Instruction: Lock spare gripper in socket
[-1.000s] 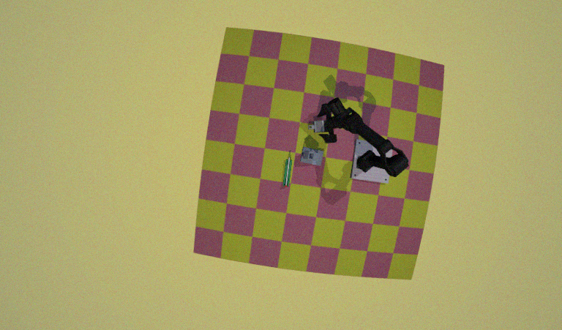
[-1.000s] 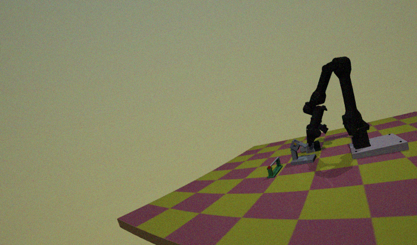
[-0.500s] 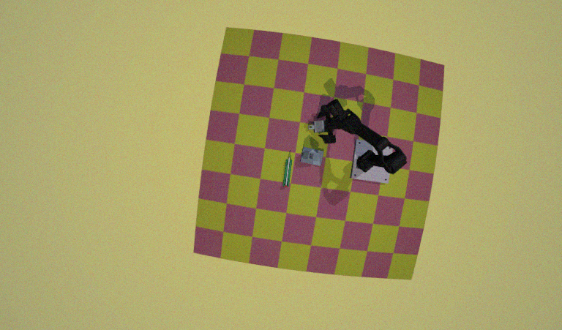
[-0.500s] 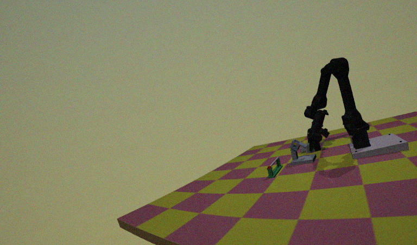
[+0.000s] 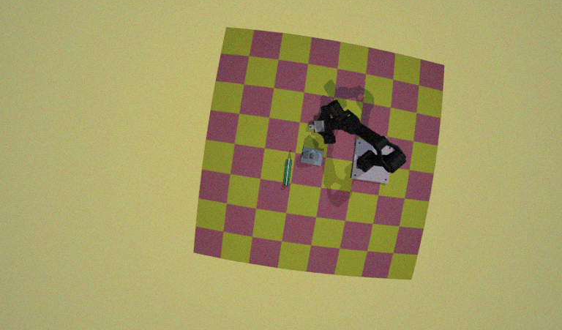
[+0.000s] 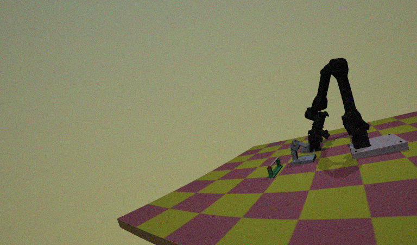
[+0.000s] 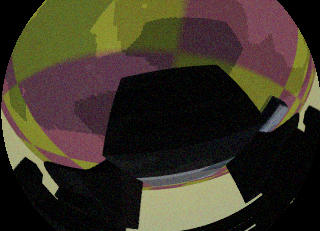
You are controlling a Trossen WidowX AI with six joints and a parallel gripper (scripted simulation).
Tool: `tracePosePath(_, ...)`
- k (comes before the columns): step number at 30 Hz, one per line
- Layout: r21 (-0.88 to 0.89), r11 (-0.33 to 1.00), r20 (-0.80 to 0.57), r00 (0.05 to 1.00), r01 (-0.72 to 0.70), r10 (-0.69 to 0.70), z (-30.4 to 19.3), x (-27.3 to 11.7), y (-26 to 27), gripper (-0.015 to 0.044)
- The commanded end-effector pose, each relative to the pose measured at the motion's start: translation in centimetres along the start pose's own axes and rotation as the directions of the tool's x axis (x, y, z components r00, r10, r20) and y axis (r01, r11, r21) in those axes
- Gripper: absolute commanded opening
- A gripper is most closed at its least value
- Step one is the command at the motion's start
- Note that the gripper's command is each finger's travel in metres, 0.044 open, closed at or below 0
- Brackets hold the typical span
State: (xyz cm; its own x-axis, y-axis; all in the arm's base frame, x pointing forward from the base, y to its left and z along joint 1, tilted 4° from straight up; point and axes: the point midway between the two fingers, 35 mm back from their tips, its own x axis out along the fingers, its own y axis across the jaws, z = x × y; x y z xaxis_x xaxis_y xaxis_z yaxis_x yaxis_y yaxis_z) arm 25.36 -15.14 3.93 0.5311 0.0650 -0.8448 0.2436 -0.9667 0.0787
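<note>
The grey mount [image 5: 316, 161] [image 6: 304, 160] stands on the mat with a tilted head on its post. The pale lock pin [image 5: 287, 170] [image 6: 274, 161] has a red end and lies across the green rack [image 6: 275, 171], apart from the mount. The spare gripper [image 5: 318, 126] [image 6: 305, 148] [image 7: 175, 111] has a grey block and a dark body, beyond the mount in the exterior view. My gripper [image 5: 325, 125] [image 6: 314, 148] [image 7: 177, 135] points down around the dark body, part-closed, and looks shut on it. The finger contacts are hard to see, dark on dark.
The arm's pale base plate [image 5: 372, 177] [image 6: 384, 144] is to the right of the mount in the top view. The mount is close beside the gripper; a grey piece, perhaps part of it, shows at the right in the wrist view. The checkered board's edges are farther out.
</note>
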Motion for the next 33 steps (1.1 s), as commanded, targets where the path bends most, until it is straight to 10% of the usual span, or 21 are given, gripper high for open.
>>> tracePosePath(1, 0.0, 1.0, -0.003, 1.0, 0.001, -0.001, 0.0, 0.0, 0.0, 0.0223)
tracePosePath(10, -0.001, 1.0, -0.003, 1.0, 0.001, -0.001, -1.1, -1.4, 0.4, 0.0006)
tracePosePath(33, -0.001, 1.0, -0.003, 1.0, 0.001, -0.001, -6.0, -10.2, 0.1, 0.0)
